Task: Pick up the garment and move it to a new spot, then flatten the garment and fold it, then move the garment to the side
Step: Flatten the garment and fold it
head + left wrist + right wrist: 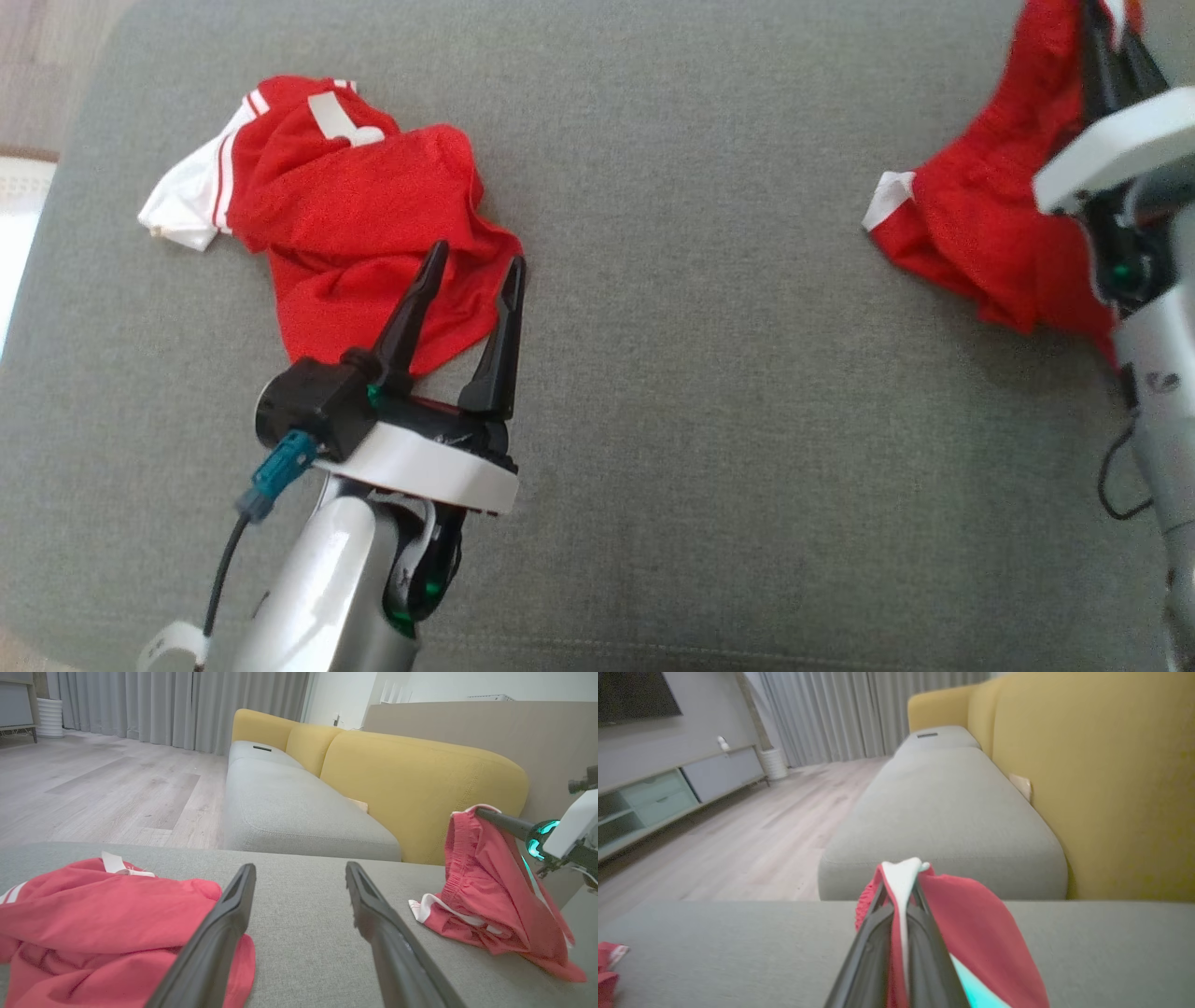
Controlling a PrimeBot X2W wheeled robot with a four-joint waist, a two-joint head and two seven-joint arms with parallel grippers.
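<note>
Garment (971,224) in red with white trim hung bunched from the right pincer (900,889), whose two dark fingers were clamped tight on a white edge at its top. Its lower folds lay on the grey cushion (700,355) at the far right of the head view, a white corner pointing left. The left pincer (476,257) stood with its fingers spread wide, gripping nothing, over the near edge of a red jersey (355,205). That jersey lay crumpled on the same cushion, well apart from the held piece. A yellow sofa back (411,784) rose behind.
</note>
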